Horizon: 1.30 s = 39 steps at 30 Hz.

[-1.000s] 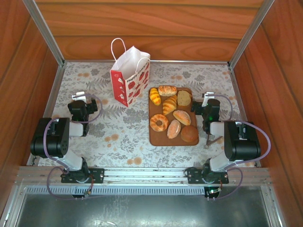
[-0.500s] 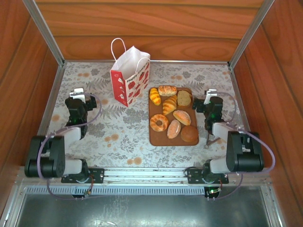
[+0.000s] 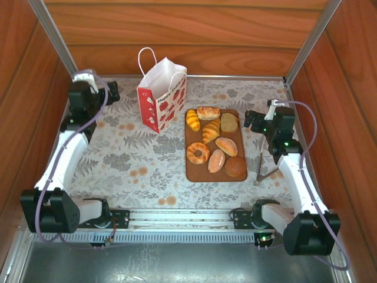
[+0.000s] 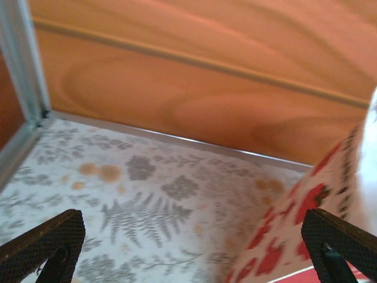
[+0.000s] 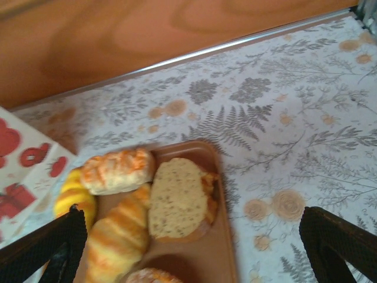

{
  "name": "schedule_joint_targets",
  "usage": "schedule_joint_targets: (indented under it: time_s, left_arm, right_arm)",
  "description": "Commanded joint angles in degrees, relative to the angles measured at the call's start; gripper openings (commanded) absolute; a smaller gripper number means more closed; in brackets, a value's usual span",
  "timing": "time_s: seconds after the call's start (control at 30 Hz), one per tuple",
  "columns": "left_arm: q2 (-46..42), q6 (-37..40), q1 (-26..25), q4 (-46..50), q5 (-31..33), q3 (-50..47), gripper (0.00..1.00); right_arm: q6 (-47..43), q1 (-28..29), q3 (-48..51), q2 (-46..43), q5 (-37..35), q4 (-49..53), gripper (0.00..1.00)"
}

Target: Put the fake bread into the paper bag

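The fake bread point(image 3: 211, 132) is sitting on the brown tray point(image 3: 194, 172) mid-table. I'm counting eight pieces there: croissants, rolls, a ring doughnut point(image 3: 198, 152) and a round brown bun point(image 3: 235, 167), all packed close. The paper bag point(image 3: 160, 97) is standing upright just beyond the tray's far left corner, mouth open to the top and cord handles point(image 3: 146, 59) rising over it.

You're looking at the approach step, by my read, with nothing picked up. Your right gripper point(image 3: 250, 119) is hanging by the tray's far right corner with jaws spread wide and empty, and its wrist view is looking down on the seeded slice point(image 5: 177, 197). Your left gripper point(image 3: 111, 89) is hovering left of the bag near the back corner, also wide open with nothing in it.

Next you're probably needing to drop the right jaws over one outer piece, close on it, and carry it above the bag's mouth.

Watch the neighbours crowding each piece, and those handles over the opening. The bag is looking light enough to tip if nudged, so the left gripper may be steadying it. Metal tongs point(image 3: 261, 160) are lying on the table right of the tray, beneath your right arm.
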<state>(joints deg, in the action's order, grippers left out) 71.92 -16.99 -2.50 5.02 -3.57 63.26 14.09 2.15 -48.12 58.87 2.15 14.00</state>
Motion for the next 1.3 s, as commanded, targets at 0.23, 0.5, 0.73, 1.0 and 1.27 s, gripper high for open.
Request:
schedule_joint_targets:
  time_s: [0.23, 0.5, 0.73, 1.0, 1.27]
  left_arm:
    - [17.4, -3.4, -4.2, 22.9, -20.1, 26.1, 0.88]
    - [30.4, -2.3, -6.8, 29.9, -26.5, 40.0, 0.75]
    - [36.5, -1.2, -6.9, 33.2, -27.8, 46.3, 0.57]
    - [39.9, -0.2, -6.9, 35.6, -28.4, 50.0, 0.33]
    - [40.5, 0.2, -6.9, 36.5, -28.2, 51.1, 0.09]
  right_arm:
    - [3.7, -0.4, -3.2, -5.8, 6.1, 20.8, 1.00]
    - [3.7, -0.4, -1.4, -7.9, 4.2, 22.0, 1.00]
    - [3.8, -0.4, -1.1, -8.8, 3.1, 22.7, 1.00]
    - [3.9, -0.4, -0.2, -8.4, 2.1, 22.6, 1.00]
    - [4.1, -0.3, 0.0, -8.7, 1.4, 22.8, 1.00]
